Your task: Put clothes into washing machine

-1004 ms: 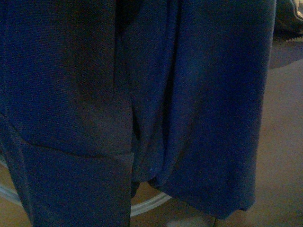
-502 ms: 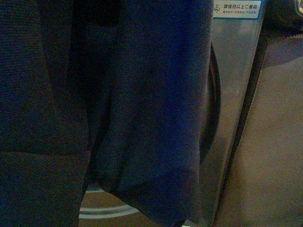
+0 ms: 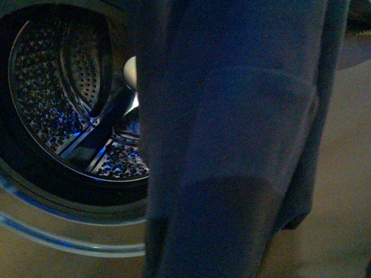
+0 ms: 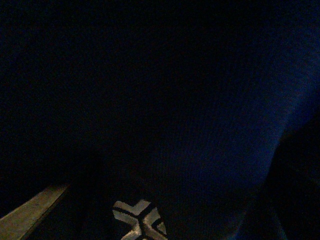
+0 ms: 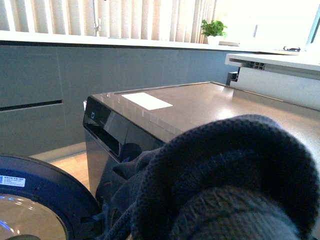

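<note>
The clothes (image 3: 232,145), dark navy fabric, hang close before the front camera and fill its middle and right. Left of them the washing machine's porthole is open, showing the perforated steel drum (image 3: 64,104) and the rim (image 3: 69,231) below. Neither gripper shows in the front view. In the right wrist view the clothes (image 5: 235,180) bunch over the jaws and hide them; the right gripper is shut on the clothes, level with the washing machine's top (image 5: 200,107). The left wrist view is nearly all dark fabric (image 4: 175,125); the left gripper is shut on the clothes, its jaws hidden.
The round door (image 5: 35,200) of the machine stands open, at the lower left of the right wrist view. A beige panel (image 3: 348,174) lies right of the hanging fabric. A grey wall, window blinds and a small plant (image 5: 214,27) are behind the machine.
The hanging clothes have shifted right in the front view and now uncover the open drum, which was hidden behind fabric before.
</note>
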Action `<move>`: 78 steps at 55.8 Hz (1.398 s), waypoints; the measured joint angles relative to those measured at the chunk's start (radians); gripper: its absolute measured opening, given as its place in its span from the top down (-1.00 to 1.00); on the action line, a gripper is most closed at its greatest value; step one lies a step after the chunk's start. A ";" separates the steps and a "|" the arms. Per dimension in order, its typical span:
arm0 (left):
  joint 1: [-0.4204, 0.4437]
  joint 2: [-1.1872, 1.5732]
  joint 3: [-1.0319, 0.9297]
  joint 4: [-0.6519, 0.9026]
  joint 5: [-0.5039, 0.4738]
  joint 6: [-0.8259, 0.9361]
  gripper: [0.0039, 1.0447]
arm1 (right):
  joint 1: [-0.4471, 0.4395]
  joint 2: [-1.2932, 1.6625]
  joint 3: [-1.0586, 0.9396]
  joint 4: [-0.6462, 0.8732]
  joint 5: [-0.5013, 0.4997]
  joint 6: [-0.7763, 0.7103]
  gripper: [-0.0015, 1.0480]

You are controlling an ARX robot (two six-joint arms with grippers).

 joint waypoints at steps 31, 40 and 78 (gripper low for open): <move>-0.247 0.063 0.057 -0.024 -0.645 0.072 -0.88 | -0.003 0.000 0.000 0.000 0.006 -0.004 0.89; -0.300 0.084 0.073 -0.006 -0.869 0.156 -0.88 | -0.003 0.000 0.000 0.000 0.006 -0.004 0.89; -0.164 0.079 0.035 0.148 -1.072 0.167 0.26 | -0.003 -0.002 0.000 0.004 0.000 -0.005 0.37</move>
